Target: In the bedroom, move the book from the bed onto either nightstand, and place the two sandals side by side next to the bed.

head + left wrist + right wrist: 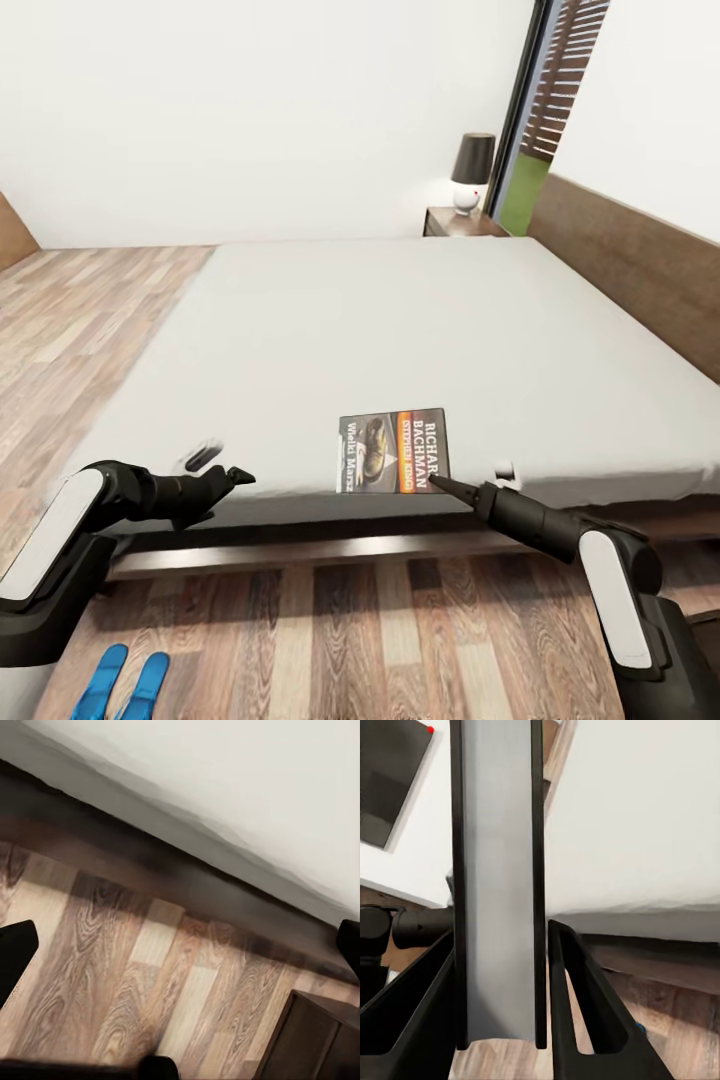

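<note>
**A:** So, how is the right gripper (pixel 437 482) placed at the moment?

**B:** It's seen at the near edge of the bed (pixel 420 320), its tip at the near right corner of the book (pixel 393 450). Whether it's released or clenched can't be told from the head view. In the right wrist view a flat grey slab is seen running between the two dark fingers (pixel 577 1005), and that slab is the book, so a grasp is claimed.

**A:** And the left gripper (pixel 238 477)?

**B:** It's held over the near edge of the mattress, left of the book and well apart from it. Nothing is seen in it, though its jaws can't be read either. Floor planks and the dark bed frame are what's looked at by its wrist camera.

**A:** Where's everything else?

**B:** The book is held in the right gripper, up off the mattress, above the near edge. A nightstand (pixel 455 222) with a lamp (pixel 470 170) on it is seen at the far side, by the headboard. The two sandals (pixel 125 685) are lying side by side on the floor at the near left.

**A:** So which step is this?

**B:** The book carry, probably. Called for next is a long carry to the nightstand, which is likely to need the base moved.
</note>
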You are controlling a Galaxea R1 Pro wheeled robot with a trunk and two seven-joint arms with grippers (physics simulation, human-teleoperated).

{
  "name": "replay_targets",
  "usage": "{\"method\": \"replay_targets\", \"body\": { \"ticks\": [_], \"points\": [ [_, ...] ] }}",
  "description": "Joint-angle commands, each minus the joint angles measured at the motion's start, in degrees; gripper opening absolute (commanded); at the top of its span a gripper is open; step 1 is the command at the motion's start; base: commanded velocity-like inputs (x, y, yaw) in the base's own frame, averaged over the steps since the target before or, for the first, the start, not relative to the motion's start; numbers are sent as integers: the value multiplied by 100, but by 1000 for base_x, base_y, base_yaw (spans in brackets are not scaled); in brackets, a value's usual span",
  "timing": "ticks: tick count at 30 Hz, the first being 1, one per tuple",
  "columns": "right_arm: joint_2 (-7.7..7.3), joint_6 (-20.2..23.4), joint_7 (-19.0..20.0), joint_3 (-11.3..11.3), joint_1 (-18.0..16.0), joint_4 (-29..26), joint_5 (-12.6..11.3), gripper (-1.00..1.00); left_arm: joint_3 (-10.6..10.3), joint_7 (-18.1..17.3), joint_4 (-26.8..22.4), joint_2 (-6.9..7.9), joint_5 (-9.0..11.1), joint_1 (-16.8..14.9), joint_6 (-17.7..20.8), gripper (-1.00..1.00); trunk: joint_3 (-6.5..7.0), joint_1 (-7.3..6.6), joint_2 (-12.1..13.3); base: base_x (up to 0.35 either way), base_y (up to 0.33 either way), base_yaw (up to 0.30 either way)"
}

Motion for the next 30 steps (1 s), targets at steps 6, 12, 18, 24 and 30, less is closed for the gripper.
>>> {"method": "replay_targets", "body": {
  "ticks": [6, 12, 18, 24, 30],
  "points": [
    [-8, 34, 15, 169, -60, -5, 30, -100, -6, 54, -3, -3, 44, -2, 9, 100, 40, -2, -2, -84, 223, 169],
    [-9, 34, 5, 383, -96, -5, 44, -100, 0, 53, 2, -4, 40, -6, -20, 100, 77, -2, -2, -12, 48, 215],
    [-8, 34, 2, 433, -183, -5, 48, -100, 8, 52, 7, -2, 35, -9, -56, 100, 115, -2, -2, -3, 13, 219],
    [-3, 34, 1, 458, -247, -5, 43, -100, 316, 58, 7, 5, 39, 20, -61, 100, 155, -2, -2, -1, 4, 209],
    [-5, 34, 1, 476, -266, -5, 41, -100, 430, 60, 6, 2, 37, 67, -55, 100, 198, -2, -2, 0, 1, 204]
  ]
}}
